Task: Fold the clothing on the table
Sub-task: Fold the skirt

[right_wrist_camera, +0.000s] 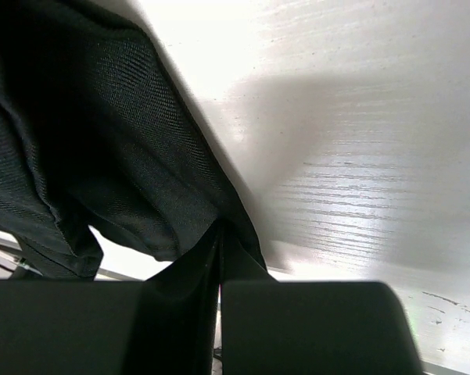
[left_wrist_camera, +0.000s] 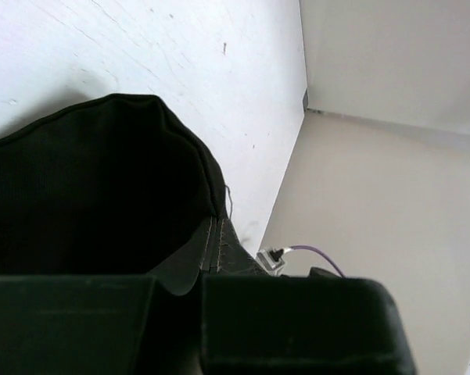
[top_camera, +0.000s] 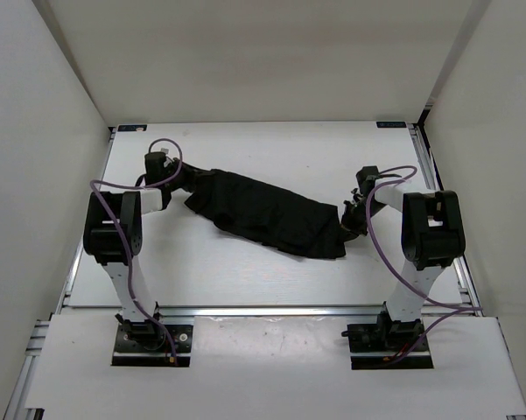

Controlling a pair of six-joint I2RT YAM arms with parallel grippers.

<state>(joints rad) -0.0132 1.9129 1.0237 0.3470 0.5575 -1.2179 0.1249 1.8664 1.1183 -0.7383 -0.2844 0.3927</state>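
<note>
As left gripper (top_camera: pixel 185 182) and right gripper (top_camera: pixel 350 220) pinch, clothing (top_camera: pixel 263 214) stretches between them.

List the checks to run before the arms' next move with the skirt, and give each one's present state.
1. Left gripper shut on the skirt: ok.
2. Right gripper shut on its other end: ok.
3. Skirt spread flat, free of bunching: not ok.
4. Skirt inside the table edges: ok.
5. Skirt lifted off the table: cannot tell.
</note>
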